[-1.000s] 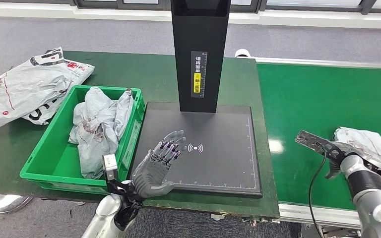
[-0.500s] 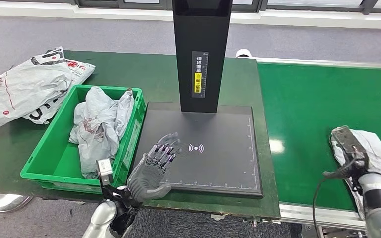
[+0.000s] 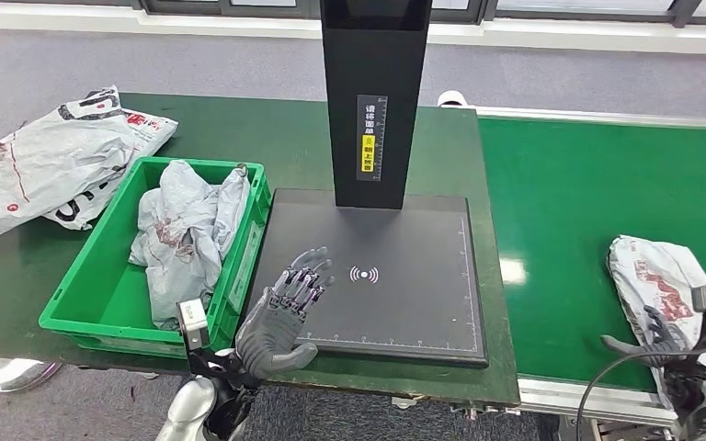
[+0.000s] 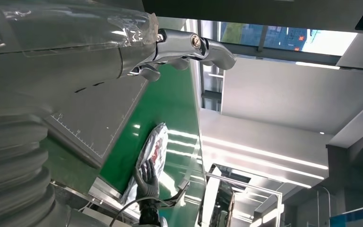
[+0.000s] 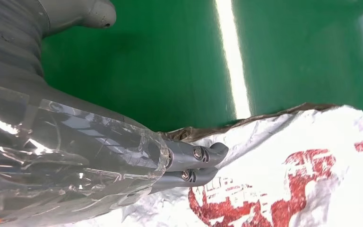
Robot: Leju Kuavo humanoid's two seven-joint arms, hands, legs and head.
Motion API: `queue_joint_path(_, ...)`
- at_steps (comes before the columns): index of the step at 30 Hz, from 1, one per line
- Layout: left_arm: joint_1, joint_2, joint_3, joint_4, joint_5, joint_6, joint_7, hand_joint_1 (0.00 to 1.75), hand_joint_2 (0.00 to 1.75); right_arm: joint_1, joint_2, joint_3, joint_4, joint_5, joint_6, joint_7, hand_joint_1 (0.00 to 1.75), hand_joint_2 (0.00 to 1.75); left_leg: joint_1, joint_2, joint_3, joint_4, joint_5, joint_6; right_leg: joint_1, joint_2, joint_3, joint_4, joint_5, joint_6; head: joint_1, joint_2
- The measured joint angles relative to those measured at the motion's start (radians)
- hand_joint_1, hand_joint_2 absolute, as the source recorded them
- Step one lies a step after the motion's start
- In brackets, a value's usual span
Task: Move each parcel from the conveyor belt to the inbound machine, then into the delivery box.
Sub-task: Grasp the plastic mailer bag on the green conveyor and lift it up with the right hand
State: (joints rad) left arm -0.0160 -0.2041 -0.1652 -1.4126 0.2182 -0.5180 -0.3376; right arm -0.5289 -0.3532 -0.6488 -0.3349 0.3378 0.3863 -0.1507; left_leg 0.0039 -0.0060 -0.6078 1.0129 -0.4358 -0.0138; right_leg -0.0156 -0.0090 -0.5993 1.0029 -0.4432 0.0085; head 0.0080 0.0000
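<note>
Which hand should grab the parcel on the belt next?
Right. The right hand already lies on the parcel on the belt. The left hand hovers open over the scanner pad, away from it.

Left hand (image 3: 280, 317): grey ribbed cover, dark fingers. Right hand (image 5: 191, 163): clear plastic wrap, silver screws, black cable.
</note>
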Motion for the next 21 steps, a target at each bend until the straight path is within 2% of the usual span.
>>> queue_joint_path(9, 0.0, 0.0, 0.0, 0.011, 0.002, -0.001, -0.006, 0.0, 1.75, 0.008, 0.001, -0.01, 0.0, 0.041, -0.002, 0.001, 0.0, 1.75, 0.0, 0.0, 0.0, 0.0, 0.0, 0.0, 0.0, 0.0, 0.0, 0.0, 0.0, 0.0, 0.0, 0.0)
queue_joint_path(21, 0.002, -0.006, 0.022, 0.012, 0.012, 0.004, 0.003, 0.0, 1.75, -0.017, 0.011, 0.02, -0.076, 0.109, -0.065, -0.11, 0.0, 1.75, 0.0, 0.0, 0.0, 0.0, 0.0, 0.0, 0.0, 0.0, 0.001, 0.0, 0.0, 0.0, 0.0, 0.0)
